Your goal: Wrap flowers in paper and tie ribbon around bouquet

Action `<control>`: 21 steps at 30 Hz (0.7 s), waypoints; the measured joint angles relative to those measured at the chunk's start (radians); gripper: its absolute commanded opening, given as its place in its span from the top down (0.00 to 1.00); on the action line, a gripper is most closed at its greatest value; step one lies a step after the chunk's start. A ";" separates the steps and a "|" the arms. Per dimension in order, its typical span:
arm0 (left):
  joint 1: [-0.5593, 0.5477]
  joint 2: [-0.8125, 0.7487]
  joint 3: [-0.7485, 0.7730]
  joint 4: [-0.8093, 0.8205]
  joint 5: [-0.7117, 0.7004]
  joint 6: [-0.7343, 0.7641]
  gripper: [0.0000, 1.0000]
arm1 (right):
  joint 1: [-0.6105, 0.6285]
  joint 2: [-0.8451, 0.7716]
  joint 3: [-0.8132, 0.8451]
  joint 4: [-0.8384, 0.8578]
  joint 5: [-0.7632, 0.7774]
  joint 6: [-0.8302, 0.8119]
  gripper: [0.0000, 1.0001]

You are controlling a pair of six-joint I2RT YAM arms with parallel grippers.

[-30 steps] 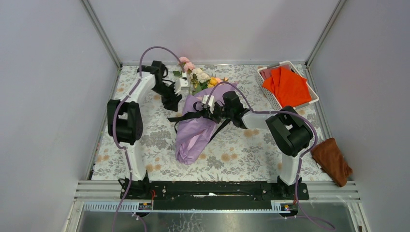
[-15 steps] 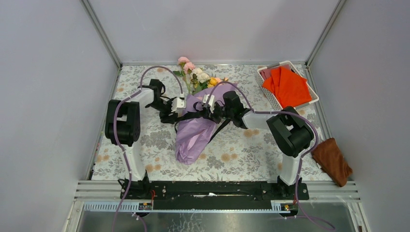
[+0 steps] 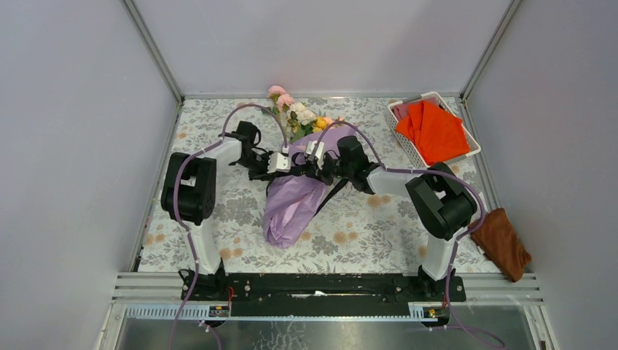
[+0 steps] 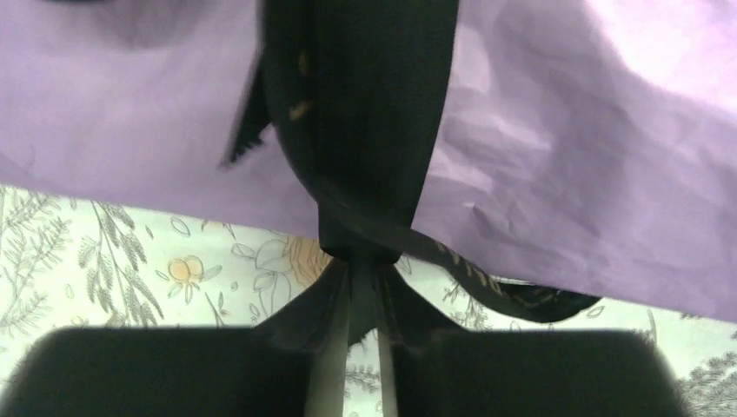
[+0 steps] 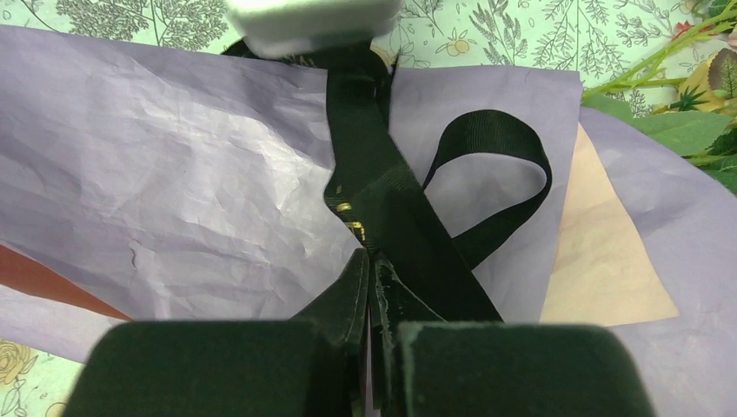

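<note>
The bouquet lies mid-table, a cone of lilac paper (image 3: 291, 204) with the flowers (image 3: 295, 117) sticking out at its far end. A black ribbon (image 3: 331, 193) crosses the cone's middle. In the left wrist view the ribbon (image 4: 365, 130) runs over the paper (image 4: 565, 156) to a knot-like bunch, and my left gripper (image 4: 363, 274) is shut on the strand just below it. My right gripper (image 5: 372, 261) is shut on the ribbon (image 5: 382, 200), which loops over the paper (image 5: 174, 191). A pale pink face of the paper (image 5: 600, 261) shows. From above, my left gripper (image 3: 286, 166) and right gripper (image 3: 310, 165) nearly meet.
A white basket (image 3: 397, 109) holding an orange-red cloth (image 3: 436, 131) stands at the back right. A brown cloth (image 3: 501, 242) lies at the right edge. Grey walls close in the flower-patterned table on three sides.
My left arm swung from beside the flowers down to the bundle's left side, and its jaws closed in on the ribbon. The right arm held still on the ribbon.
</note>
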 measured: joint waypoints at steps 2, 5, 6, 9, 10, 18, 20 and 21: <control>-0.004 -0.002 -0.003 0.005 -0.008 -0.001 1.00 | 0.000 -0.008 -0.001 -0.003 0.000 0.003 1.00; -0.002 0.000 0.003 0.011 -0.023 -0.024 1.00 | 0.000 -0.026 -0.002 -0.014 -0.001 0.011 1.00; 0.004 0.004 0.012 0.010 -0.027 -0.045 1.00 | 0.000 -0.034 -0.003 -0.021 -0.001 0.015 1.00; 0.055 0.035 0.073 0.010 -0.022 -0.145 1.00 | 0.000 -0.075 -0.016 -0.053 -0.006 0.042 1.00; 0.080 0.043 0.098 0.013 -0.019 -0.178 1.00 | 0.000 -0.095 -0.024 -0.070 -0.013 0.052 1.00; 0.235 0.047 0.134 0.072 -0.023 -0.341 1.00 | -0.095 -0.254 -0.100 -0.160 -0.177 0.232 1.00; 0.256 0.047 0.122 0.081 -0.026 -0.364 1.00 | -0.166 -0.316 -0.165 -0.137 -0.222 0.325 1.00; 0.265 0.047 0.114 0.085 -0.026 -0.375 1.00 | -0.194 -0.342 -0.193 -0.123 -0.237 0.366 1.00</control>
